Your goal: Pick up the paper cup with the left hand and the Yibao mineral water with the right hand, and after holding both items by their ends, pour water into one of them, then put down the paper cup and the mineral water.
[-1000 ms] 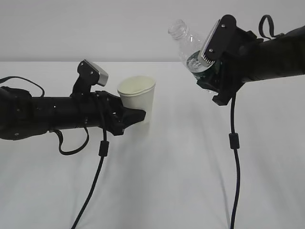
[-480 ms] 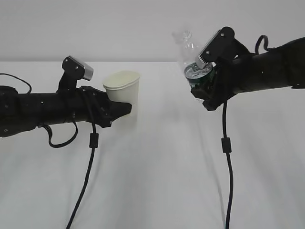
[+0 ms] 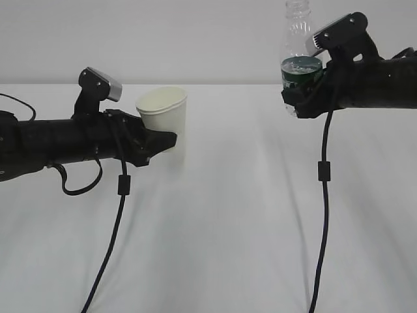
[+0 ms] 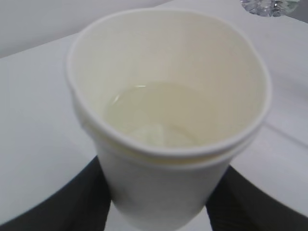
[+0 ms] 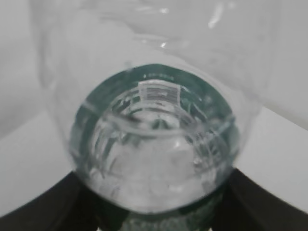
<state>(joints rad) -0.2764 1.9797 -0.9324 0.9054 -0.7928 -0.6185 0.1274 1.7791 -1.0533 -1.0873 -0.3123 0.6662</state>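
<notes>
My left gripper is shut on the white paper cup and holds it nearly upright above the white table. The left wrist view shows the cup from above with a little water in its bottom, black fingers on both sides. My right gripper is shut on the Yibao mineral water, a clear bottle with a dark green label, held upright with its open neck up. In the right wrist view the bottle fills the frame, seen from above. The two items are well apart.
The white table spreads below both arms. A black cable hangs from the right arm and another from the left arm down to the table's front.
My right gripper has swung the bottle from tilted toward the cup to upright and moved it right and up. My left gripper has drawn the cup to the left.
</notes>
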